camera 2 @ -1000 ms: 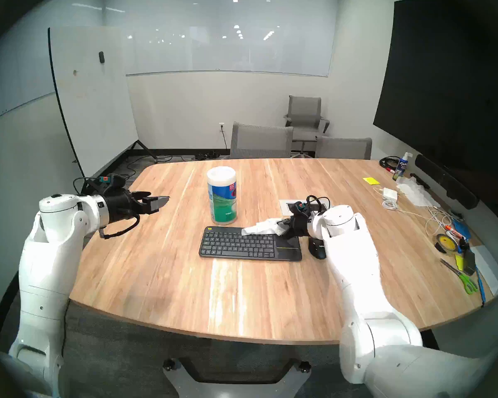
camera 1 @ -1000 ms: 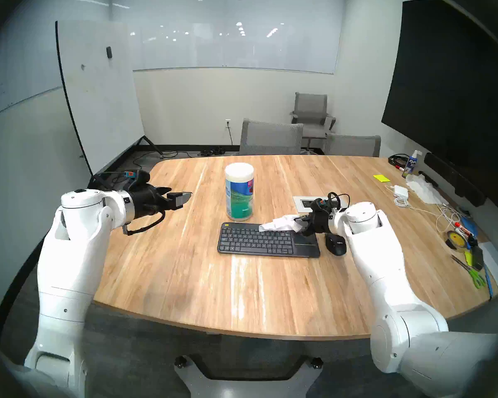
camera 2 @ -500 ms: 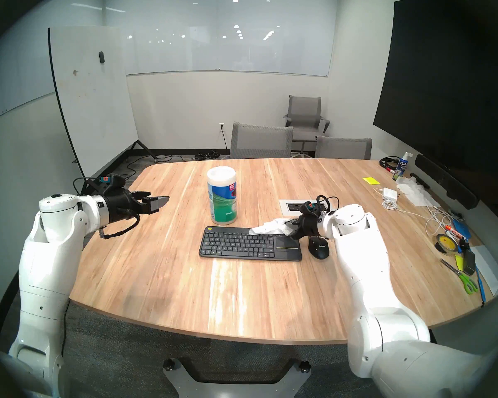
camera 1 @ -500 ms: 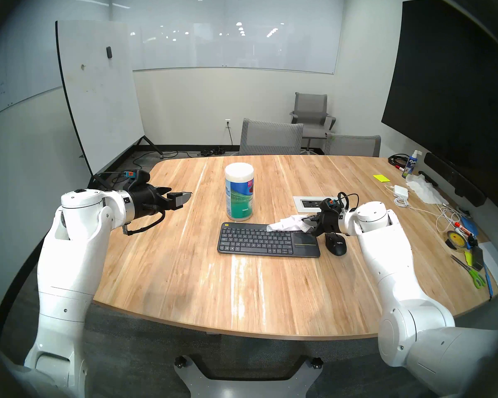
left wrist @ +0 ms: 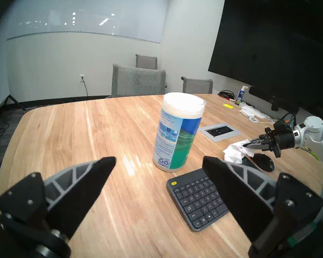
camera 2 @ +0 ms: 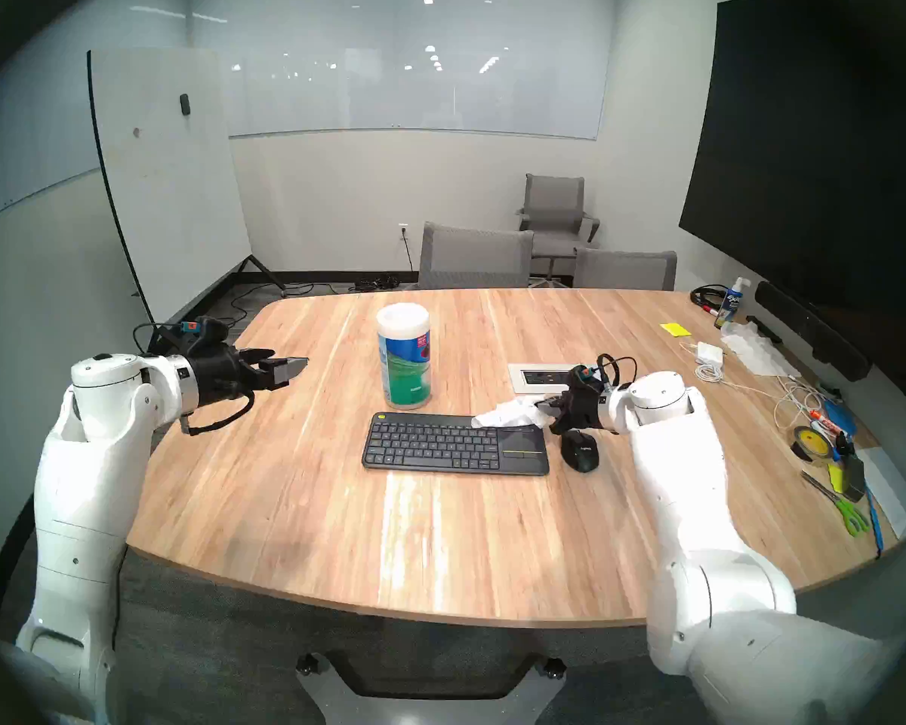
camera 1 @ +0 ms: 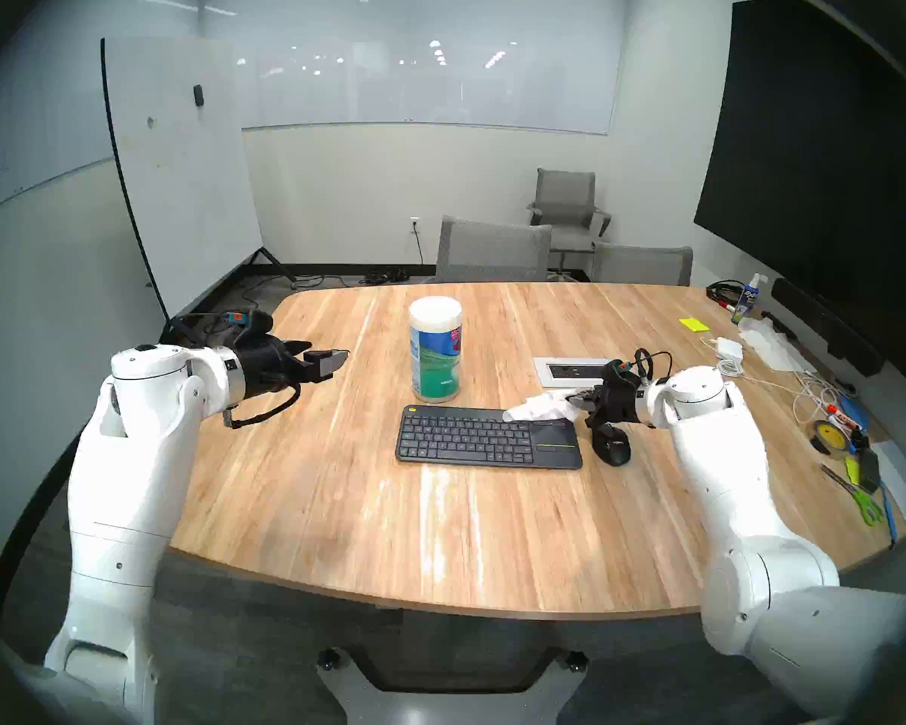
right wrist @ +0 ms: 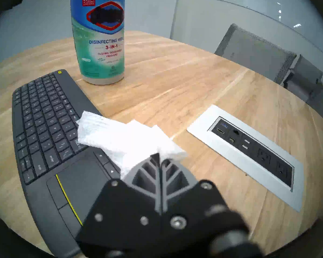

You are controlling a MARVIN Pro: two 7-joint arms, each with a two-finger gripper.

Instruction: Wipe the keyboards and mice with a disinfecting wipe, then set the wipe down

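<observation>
The dark-grey keyboard (camera 1: 472, 439) lies flat mid-table, its touchpad at the right end. The black mouse (camera 1: 615, 446) sits just right of it. My right gripper (camera 1: 571, 397) is shut on the white wipe (camera 1: 537, 407), which hangs over the keyboard's far right corner above the touchpad. In the right wrist view the fingers meet at the right gripper (right wrist: 158, 156), with the wipe (right wrist: 119, 138) draped over the keyboard (right wrist: 45, 131). My left gripper (left wrist: 158, 159) hovers open and empty over the table's left side, well clear of the keyboard (left wrist: 198, 198).
A tall wipe canister (camera 1: 435, 350) stands just behind the keyboard's left end. A power outlet panel (camera 1: 571, 371) is set into the table behind the right gripper. Cables, a charger, tape, scissors and a tissue heap (camera 1: 770, 344) crowd the right edge. Chairs stand at the far side.
My right gripper has carried the wipe to the right along the keyboard's far edge, from the keys to the touchpad end near the mouse. The left arm has not moved.
</observation>
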